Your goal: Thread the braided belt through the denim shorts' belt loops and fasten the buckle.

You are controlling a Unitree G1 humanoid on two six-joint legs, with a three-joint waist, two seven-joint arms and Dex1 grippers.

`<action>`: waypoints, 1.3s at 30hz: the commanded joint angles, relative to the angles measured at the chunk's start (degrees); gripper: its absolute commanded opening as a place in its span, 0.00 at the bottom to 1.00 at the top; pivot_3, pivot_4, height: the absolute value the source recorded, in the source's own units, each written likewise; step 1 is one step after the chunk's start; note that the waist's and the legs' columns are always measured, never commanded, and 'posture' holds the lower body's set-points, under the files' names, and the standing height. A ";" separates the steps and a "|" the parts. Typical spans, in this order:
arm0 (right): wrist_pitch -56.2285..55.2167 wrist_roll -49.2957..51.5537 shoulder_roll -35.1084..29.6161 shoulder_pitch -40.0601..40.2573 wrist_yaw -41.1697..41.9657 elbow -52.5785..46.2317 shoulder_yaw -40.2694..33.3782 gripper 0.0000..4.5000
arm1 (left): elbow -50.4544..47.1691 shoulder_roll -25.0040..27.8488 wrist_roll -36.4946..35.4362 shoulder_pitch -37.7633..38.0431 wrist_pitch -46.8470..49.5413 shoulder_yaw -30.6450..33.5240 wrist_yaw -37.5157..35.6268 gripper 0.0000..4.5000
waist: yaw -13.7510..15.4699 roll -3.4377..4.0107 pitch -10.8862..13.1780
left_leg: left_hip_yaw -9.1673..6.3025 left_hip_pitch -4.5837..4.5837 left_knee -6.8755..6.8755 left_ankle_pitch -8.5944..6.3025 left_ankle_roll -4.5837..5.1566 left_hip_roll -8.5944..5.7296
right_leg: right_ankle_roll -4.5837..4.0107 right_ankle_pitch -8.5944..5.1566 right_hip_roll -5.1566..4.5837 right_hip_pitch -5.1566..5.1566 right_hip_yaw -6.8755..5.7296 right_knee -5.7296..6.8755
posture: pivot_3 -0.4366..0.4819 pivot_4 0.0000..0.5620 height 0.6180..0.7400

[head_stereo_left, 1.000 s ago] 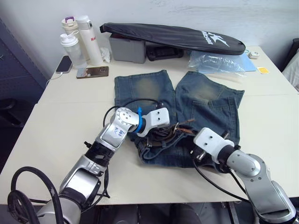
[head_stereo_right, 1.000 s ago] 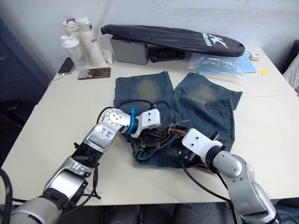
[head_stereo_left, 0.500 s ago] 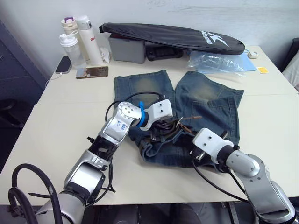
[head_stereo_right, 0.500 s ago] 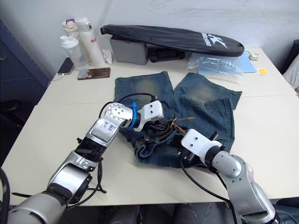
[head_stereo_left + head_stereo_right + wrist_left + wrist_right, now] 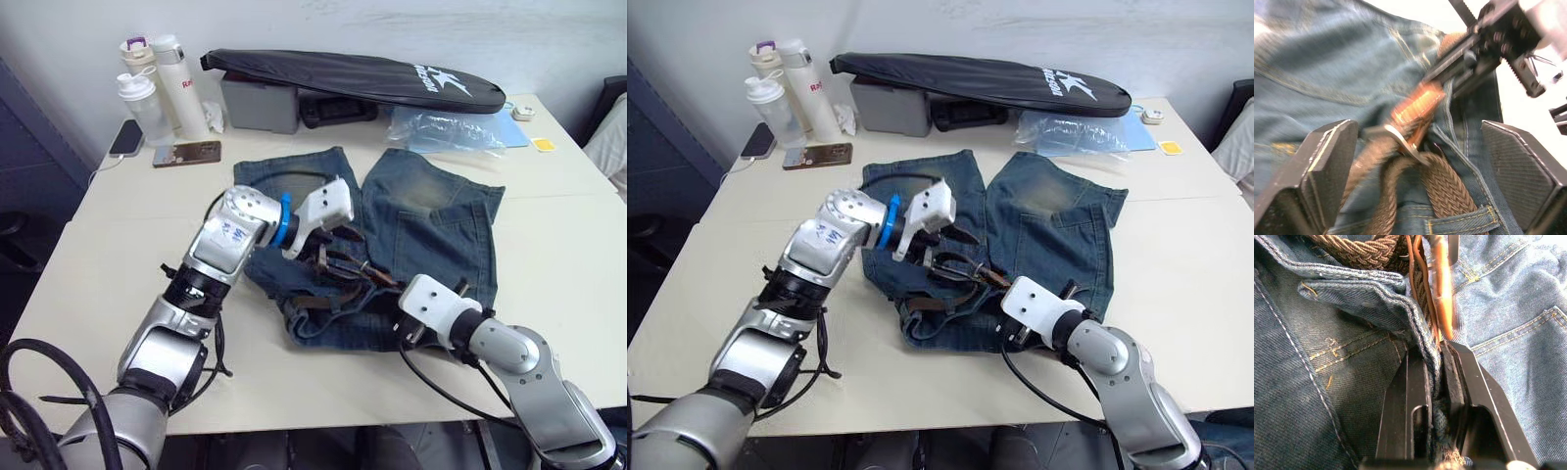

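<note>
Right tool pinching denim shorts | left tool wide open over, seemingly, buckle

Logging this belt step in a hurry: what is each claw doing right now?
Left claw: open, fingers either side of the braided belt and the buckle, not gripping.
Right claw: closed on a fold of the denim shorts, beside the belt.

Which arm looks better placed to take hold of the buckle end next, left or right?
Left, probably. The left gripper is open with the buckle between its fingers, while the right gripper is shut on the denim shorts at the waistband, so it is busy holding.
</note>
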 commanded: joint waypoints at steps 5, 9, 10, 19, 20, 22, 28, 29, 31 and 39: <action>-0.95 0.33 0.11 -0.80 0.43 -2.10 0.18 0.00 | -2.30 3.07 -0.24 -0.41 0.89 -1.09 1.26 0.98 | 0.03 0.01 -0.01 | 0.00 0.00 0.01 0.00 0.00 -0.01 | 0.00 0.00 -0.01 0.00 0.03 0.01 | 0.48 0.27 1.00; -1.12 0.43 -0.24 -0.95 1.01 -1.97 0.37 0.00 | -2.45 4.28 0.75 1.20 -3.47 -2.55 1.33 0.98 | -0.02 0.02 -0.02 | 0.01 0.01 -0.01 0.00 0.00 0.00 | 0.00 0.00 0.00 -0.02 0.05 0.02 | 0.48 0.27 1.00; -1.09 0.56 -0.14 -0.97 1.12 -2.05 0.44 0.00 | -2.61 4.67 1.11 1.75 -5.26 -2.82 1.32 0.98 | -0.01 0.03 -0.02 | 0.01 0.01 -0.01 0.00 0.00 0.00 | 0.00 0.00 0.00 -0.02 0.05 0.03 | 0.48 0.27 1.00; 0.67 0.77 -1.85 0.90 3.18 -2.52 0.79 0.00 | -10.95 9.51 -5.39 7.29 -1.61 -0.43 -4.68 0.98 | 0.01 0.02 -0.01 | 0.01 0.01 0.01 0.00 0.00 0.00 | 0.00 0.00 0.00 -0.02 0.06 0.02 | 0.48 0.27 1.00; 0.70 1.15 -2.33 1.37 3.76 -2.76 0.44 0.00 | -11.99 10.13 -6.38 7.85 -0.64 -0.03 -5.34 0.98 | 0.01 0.02 -0.02 | 0.01 0.01 0.01 0.00 0.00 0.00 | 0.00 0.00 0.00 -0.02 0.06 0.02 | 0.48 0.27 1.00; 1.11 2.64 -2.55 2.01 4.89 -3.31 -0.60 0.00 | -13.29 11.21 -7.58 8.60 0.59 0.32 -6.29 0.98 | 0.06 0.02 -0.01 | 0.01 0.01 0.00 0.00 0.00 0.01 | 0.00 0.00 0.00 -0.02 0.06 0.03 | 0.48 0.27 1.00; -1.59 5.58 -5.93 3.00 9.30 -4.34 -3.07 0.35 | -15.44 14.10 -7.83 10.18 1.31 -0.70 -7.19 1.00 | 0.14 0.05 -0.06 | -0.05 0.03 0.03 -0.03 0.05 0.01 | -0.04 -0.02 0.00 0.00 0.10 0.06 | 0.48 0.27 1.00; -1.52 6.41 -6.36 3.18 10.14 -4.96 -3.91 0.43 | -15.57 14.11 -7.97 10.24 1.39 -0.74 -7.00 1.00 | 0.14 0.04 -0.06 | -0.06 0.04 0.05 -0.04 0.06 0.00 | -0.04 -0.02 -0.01 0.04 0.09 0.06 | 0.48 0.27 1.00; -1.07 8.19 -7.02 3.33 11.88 -6.24 -5.70 0.61 | -15.63 14.15 -8.25 10.34 1.49 -0.80 -6.81 1.00 | 0.11 0.05 -0.06 | -0.10 0.04 0.05 -0.06 0.10 -0.01 | -0.04 -0.02 -0.02 0.04 0.12 0.04 | 0.48 0.27 1.00; 6.69 23.99 -8.60 3.87 21.97 -12.34 -22.46 1.00 | -13.33 13.58 -7.78 10.23 -0.16 -2.11 -7.29 0.94 | 0.09 0.03 -0.05 | -0.19 0.07 0.05 -0.14 0.25 0.00 | -0.04 -0.02 -0.01 0.00 0.26 0.05 | 0.48 0.27 1.00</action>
